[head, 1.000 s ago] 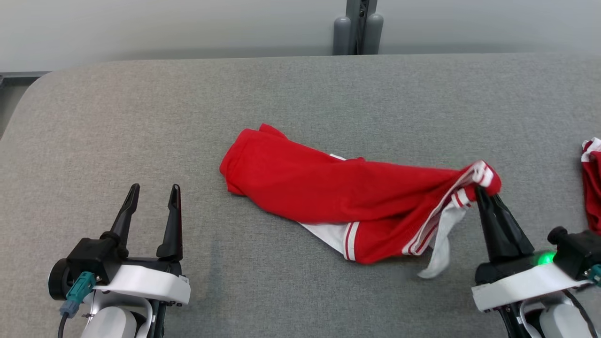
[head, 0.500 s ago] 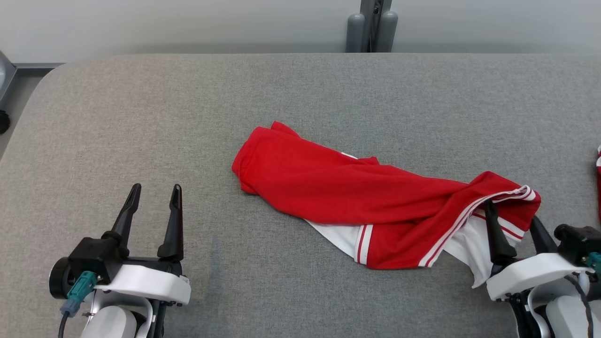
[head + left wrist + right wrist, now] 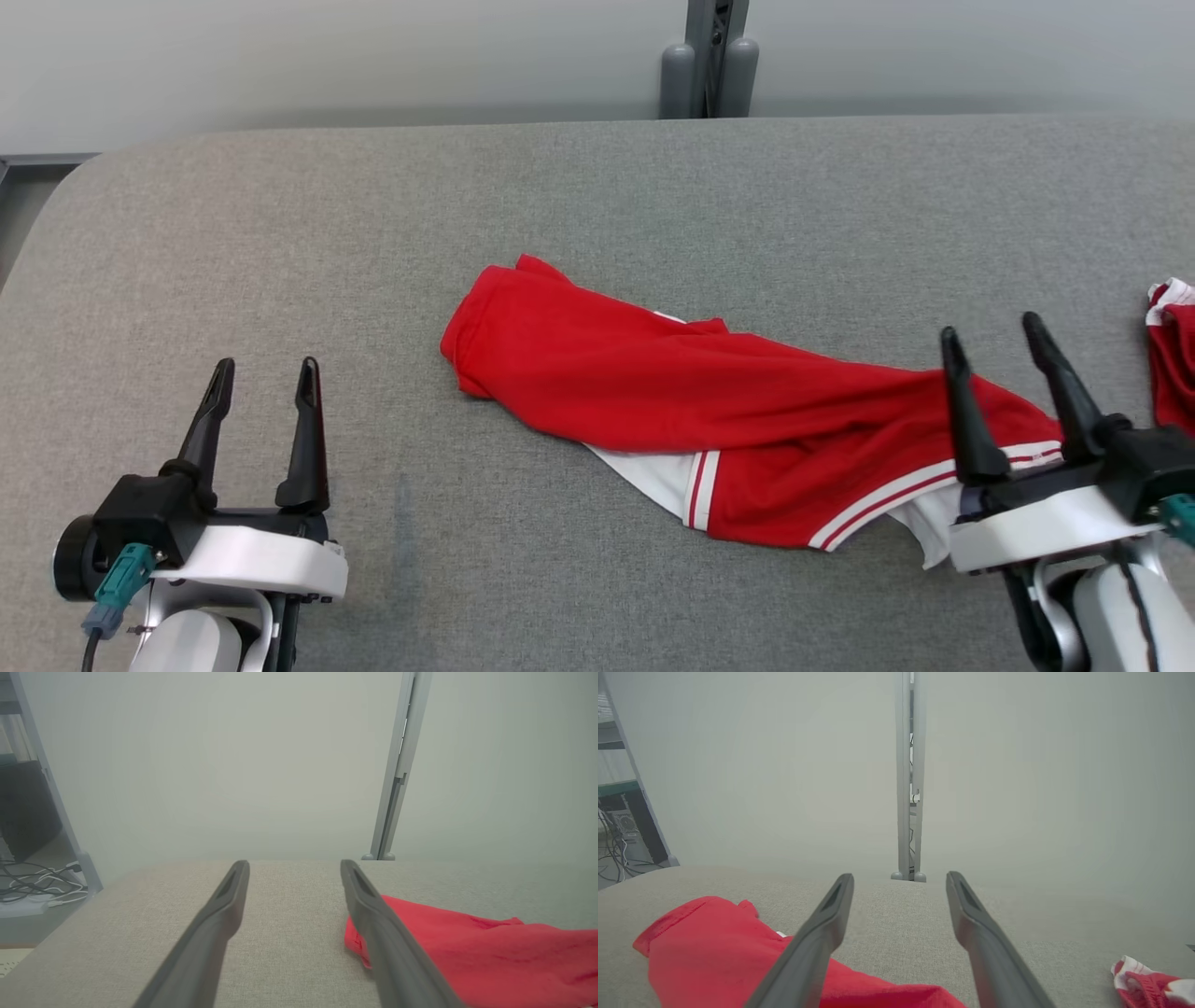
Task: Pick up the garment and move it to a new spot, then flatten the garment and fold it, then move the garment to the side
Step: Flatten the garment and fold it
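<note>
Right gripper: I see both fingers spread wide with nothing between them, so it is released
Left gripper: fingers apart as well, empty, with bare table under and ahead of it
Garment: red with white stripes and a white lining; it lies rumpled in one long slanting band on the table, running from under the right gripper away to that gripper's left
Garment, near end: the striped hem sits beneath the right gripper's fingers; I cannot tell whether they touch the fabric
Garment, far end: a rounded red fold ahead and to the right of the left gripper, well apart from its fingertips
Right wrist view: red fabric passes under my left finger and spreads off to its left; grey table shows between the two tips
Left wrist view: the red fold lies just beside the right finger, on its outer side
Table: grey woven top, rounded corner ahead-left of the left gripper
Second cloth: a small red-and-white bundle near the right gripper, on its right, apart from the garment
Post: grey upright beyond the table's far edge, ahead of the right gripper
</note>
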`<state>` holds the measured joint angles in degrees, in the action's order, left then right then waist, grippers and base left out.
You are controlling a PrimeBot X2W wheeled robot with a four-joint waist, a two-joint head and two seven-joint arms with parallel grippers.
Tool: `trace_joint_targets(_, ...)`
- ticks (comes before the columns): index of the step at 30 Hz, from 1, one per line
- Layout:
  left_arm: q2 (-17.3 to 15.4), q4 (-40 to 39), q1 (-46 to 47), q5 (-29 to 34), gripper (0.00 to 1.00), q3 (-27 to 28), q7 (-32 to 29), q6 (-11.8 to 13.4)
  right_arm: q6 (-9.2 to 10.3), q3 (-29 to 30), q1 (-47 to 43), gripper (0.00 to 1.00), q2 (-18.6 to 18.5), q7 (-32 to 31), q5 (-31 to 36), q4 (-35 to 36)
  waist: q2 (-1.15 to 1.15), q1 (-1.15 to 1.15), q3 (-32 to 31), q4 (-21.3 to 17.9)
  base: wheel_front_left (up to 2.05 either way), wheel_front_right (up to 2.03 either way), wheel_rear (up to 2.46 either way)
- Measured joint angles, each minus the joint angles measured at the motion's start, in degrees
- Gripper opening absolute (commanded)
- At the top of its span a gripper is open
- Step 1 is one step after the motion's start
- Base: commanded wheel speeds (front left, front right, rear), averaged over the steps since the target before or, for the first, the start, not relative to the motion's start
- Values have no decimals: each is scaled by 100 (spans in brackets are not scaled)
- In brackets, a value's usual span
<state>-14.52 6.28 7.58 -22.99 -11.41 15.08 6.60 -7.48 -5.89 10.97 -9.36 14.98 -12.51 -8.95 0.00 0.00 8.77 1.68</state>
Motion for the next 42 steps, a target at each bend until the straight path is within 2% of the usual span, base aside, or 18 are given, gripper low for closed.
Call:
trace_joint_targets(8, -87, -99, -155, 4, 100, 71, -23, 113, -1, -946, -179, 100, -147, 0, 567, 244, 0, 0, -212, -59, 0, 0, 0)
trace_joint_targets(15, -135, -225, -391, -3, 100, 122, -75, 245, -1, -1346, -609, 100, -163, 0, 872, 152, 0, 0, -408, -24, 0, 0, 0)
trace_joint_targets(29, -178, -508, -725, -30, 100, 129, -196, 408, -1, -1417, -919, 100, -77, -85, 791, 90, 0, 0, -541, 35, 0, 0, 0)
trace_joint_targets(35, -122, -582, -593, -27, 100, -3, -220, 399, -1, -1690, -698, 100, -232, -286, 737, -14, 0, 0, -418, 279, 0, 0, 0)
trace_joint_targets(42, 94, -361, -332, -24, 100, -278, -185, 242, -2, -2457, -137, 100, -597, -641, 571, -669, 0, 0, -177, 767, 0, 0, 0)
